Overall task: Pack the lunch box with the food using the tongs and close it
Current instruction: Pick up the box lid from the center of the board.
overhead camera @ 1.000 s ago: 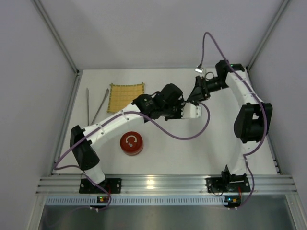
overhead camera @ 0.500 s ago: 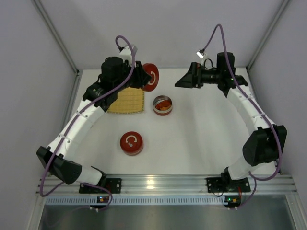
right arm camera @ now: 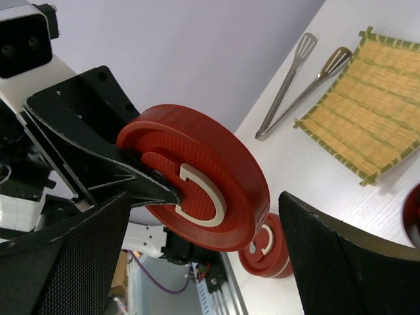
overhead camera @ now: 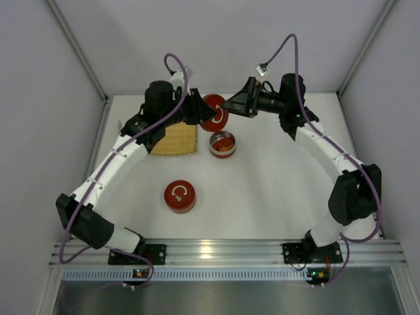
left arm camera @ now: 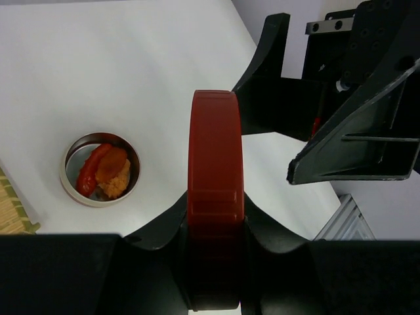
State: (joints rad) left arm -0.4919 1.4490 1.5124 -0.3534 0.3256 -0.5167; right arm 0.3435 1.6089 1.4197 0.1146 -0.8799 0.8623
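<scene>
Arms are seen from the top camera reaching toward the far part of the table (overhead camera: 275, 197). A red lid (overhead camera: 216, 113) is held on edge, off the table, by the left gripper (overhead camera: 202, 110), which is clenched on its rim. The right gripper (overhead camera: 233, 104) is placed just beside the lid, spread wide, with nothing grasped. Below the lid an uncovered round metal tin (overhead camera: 222, 134) is found with the food (overhead camera: 224, 147) in it, just right of the yellow mat (overhead camera: 176, 139). A second red container (overhead camera: 180, 196), lidded, is set well apart, nearer the bases. The tongs are mostly hidden here.

In the left wrist view the lid is shown edge-on, pinched between the black fingers (left arm camera: 154, 230). The tin is seen at the left, holding a red piece (left arm camera: 90, 176) and an orange piece (left arm camera: 114, 172).

In the right wrist view the lid's white C-shaped handle (right arm camera: 200, 193) is faced by the camera. The tongs (right arm camera: 289, 82) are laid on the table beside the mat's edge, untouched.
</scene>
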